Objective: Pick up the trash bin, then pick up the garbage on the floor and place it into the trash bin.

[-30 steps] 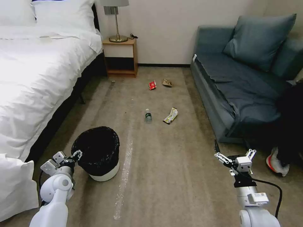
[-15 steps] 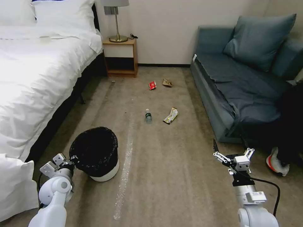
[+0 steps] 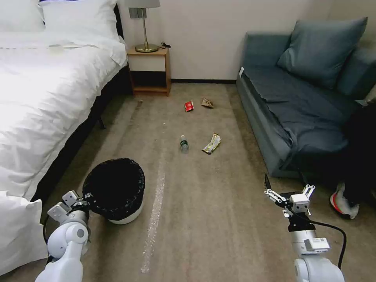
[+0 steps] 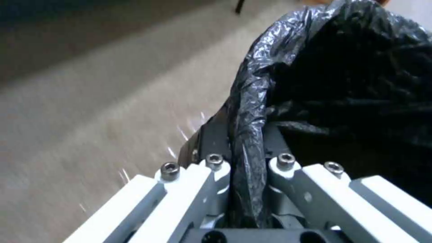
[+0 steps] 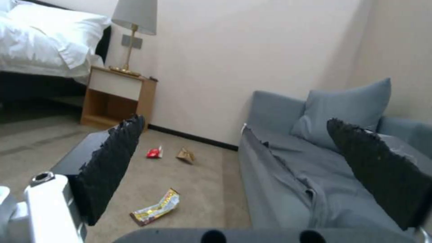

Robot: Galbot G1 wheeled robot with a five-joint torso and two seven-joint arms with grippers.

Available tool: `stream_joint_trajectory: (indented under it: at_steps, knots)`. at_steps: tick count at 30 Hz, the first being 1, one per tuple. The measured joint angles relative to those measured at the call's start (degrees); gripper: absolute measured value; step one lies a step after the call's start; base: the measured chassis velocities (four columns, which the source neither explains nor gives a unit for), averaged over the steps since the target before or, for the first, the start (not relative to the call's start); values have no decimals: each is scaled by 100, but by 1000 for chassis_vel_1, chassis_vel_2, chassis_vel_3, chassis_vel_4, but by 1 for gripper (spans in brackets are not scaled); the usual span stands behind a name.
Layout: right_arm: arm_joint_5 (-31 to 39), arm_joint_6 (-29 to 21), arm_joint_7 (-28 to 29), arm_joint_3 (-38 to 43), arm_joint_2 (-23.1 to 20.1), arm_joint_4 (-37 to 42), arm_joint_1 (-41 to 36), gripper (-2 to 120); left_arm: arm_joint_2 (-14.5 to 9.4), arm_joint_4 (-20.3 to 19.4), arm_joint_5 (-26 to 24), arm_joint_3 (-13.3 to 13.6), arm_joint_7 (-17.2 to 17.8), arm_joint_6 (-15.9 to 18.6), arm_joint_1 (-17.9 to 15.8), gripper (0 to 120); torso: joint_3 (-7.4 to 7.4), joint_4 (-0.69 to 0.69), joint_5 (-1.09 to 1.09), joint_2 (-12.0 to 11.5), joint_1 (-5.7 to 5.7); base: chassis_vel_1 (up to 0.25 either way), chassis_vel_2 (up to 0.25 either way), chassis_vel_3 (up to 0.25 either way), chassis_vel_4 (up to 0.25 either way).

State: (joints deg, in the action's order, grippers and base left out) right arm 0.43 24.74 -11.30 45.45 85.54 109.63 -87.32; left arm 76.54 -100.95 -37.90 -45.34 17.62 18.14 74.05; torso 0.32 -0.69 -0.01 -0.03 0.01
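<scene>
The trash bin, white with a black bag over its rim, stands on the carpet at the near left, tipped slightly. My left gripper is shut on its rim; the left wrist view shows the bag's folded edge pinched between the fingers. Farther ahead lies the garbage: a clear bottle, a yellow-white wrapper, a red packet and brown paper. My right gripper hangs open and holds nothing at the near right, well short of them. Its wrist view shows the wrapper, red packet and brown paper.
A white bed runs along the left and a blue sofa along the right. A nightstand with a lamp stands at the far wall. A strip of clear film lies beside the bin. A person's shoe rests by the sofa.
The trash bin has shifted left and nearer, drawn along by my left gripper on its rim. The right gripper has stayed almost in place.
</scene>
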Motion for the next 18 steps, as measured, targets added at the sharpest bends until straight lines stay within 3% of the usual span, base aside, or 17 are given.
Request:
stream_joint_trajectory:
  at_steps: [5,8,9,14,18]
  knots:
    - [30,-6,43,-12,29,-37,24,100,146,-534,936,-34,53,-209,236,4,0,0,0,0,0,0,0,0,0]
    - [81,-23,49,0,31,-40,33,100,222,-841,1192,-31,50,-261,357,4,0,1,1,0,0,0,0,0,0]
    - [81,-23,49,0,31,-40,33,100,222,-841,1192,-31,50,-261,357,4,0,1,1,0,0,0,0,0,0]
    - [115,48,137,-26,39,-105,153,100,369,-1650,1346,83,23,-278,651,4,-1,0,1,0,0,0,0,0,0]
    - [123,4,353,-103,40,-140,229,100,425,-1897,1398,133,19,-276,728,4,-1,0,1,0,0,0,0,0,0]
